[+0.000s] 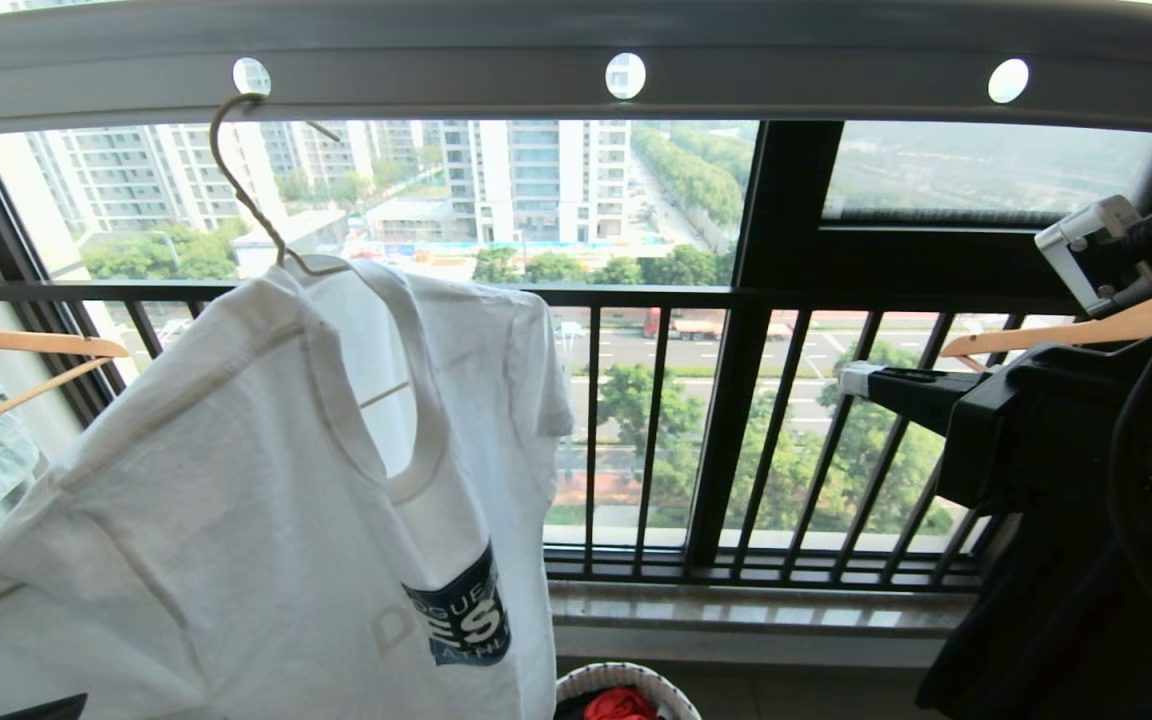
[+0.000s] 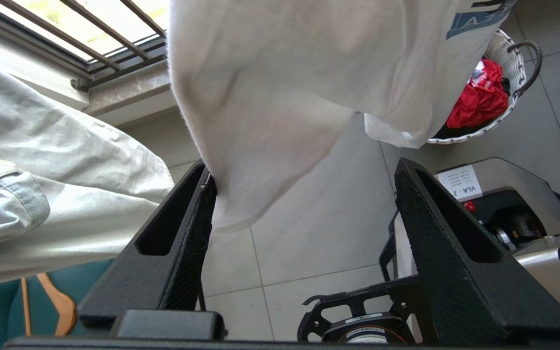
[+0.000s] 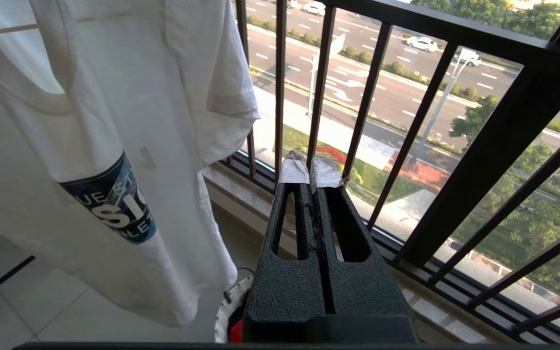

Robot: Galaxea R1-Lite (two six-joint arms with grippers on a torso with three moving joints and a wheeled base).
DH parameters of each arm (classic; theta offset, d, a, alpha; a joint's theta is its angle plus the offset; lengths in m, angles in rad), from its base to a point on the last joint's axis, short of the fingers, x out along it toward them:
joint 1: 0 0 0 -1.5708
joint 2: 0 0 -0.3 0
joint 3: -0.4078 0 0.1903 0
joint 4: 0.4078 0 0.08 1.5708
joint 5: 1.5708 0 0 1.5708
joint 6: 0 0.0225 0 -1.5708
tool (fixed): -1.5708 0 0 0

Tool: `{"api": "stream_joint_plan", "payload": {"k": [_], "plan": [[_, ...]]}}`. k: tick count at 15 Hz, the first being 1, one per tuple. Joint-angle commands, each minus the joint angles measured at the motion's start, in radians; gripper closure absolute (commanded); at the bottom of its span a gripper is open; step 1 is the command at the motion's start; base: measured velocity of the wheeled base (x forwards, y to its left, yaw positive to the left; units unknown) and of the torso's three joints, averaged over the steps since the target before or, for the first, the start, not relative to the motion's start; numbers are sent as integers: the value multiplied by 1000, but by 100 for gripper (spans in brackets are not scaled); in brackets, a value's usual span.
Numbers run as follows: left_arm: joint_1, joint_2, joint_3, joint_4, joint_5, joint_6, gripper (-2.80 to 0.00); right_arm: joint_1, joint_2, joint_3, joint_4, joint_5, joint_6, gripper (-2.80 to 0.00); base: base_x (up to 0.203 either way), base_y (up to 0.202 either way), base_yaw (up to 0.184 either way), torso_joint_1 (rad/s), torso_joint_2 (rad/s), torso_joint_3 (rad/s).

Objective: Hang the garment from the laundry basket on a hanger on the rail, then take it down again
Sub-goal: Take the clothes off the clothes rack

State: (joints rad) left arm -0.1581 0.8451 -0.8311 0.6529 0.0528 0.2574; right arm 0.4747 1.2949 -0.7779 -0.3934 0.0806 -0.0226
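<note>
1. Balcony w/ grey floor tiles, black balcony railing [image 1: 736,300] & city view behind; grey metal rail [image 1: 576,95] w/ round holes ran overhead.
2. Thin cream wire hanger [image 1: 246,190], long twisted neck, hooked into a rail hole. White T-shirt [image 1: 266,500] hung on it below the rail, tilted, one shoulder lower; soft cotton knit, ribbed collar, navy-white logo print low on front.
3. Laundry basket [image 1: 626,685] sat on floor below the rail, beside the shirt hem: round, woven white-black, black loop handle; red cloth [image 1: 616,705] inside.
4. Left gripper [image 2: 304,194] was at the shirt's left-side sleeve, jaws spread wide, black textured pads; sleeve draped against one finger [image 2: 197,209], nothing pinched.
5. Right gripper [image 3: 311,170] hung beside the railing, well apart from the shirt; jaws pressed together, empty, tips wrapped in grey tape.
6. Wooden hangers [image 1: 26,350] & a pale denim garment [image 2: 42,194] hung at the rail's far left, near the shirt.
7. Judgement: hanging part looked done; take-down next.
8. Risks: sleeve fabric could snag on the rough pad & drag the shirt sideways as the arm leaves; tilted shirt might slip off the thin wire; a shallow hook hold could let the hanger pop out of the hole if tugged.
</note>
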Motion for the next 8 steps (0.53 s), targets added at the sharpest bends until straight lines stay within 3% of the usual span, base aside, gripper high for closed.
{"api": "stream_joint_plan", "payload": {"k": [1,8], "plan": [[0,12,42,2,-18,-3,-280,-1,4,0,-2,1,0,0,0,0,0,0,0,0],[0,14,53,-48,-18,-13,-280,-1,4,3,-2,1,0,0,0,0,0,0,0,0]]}}
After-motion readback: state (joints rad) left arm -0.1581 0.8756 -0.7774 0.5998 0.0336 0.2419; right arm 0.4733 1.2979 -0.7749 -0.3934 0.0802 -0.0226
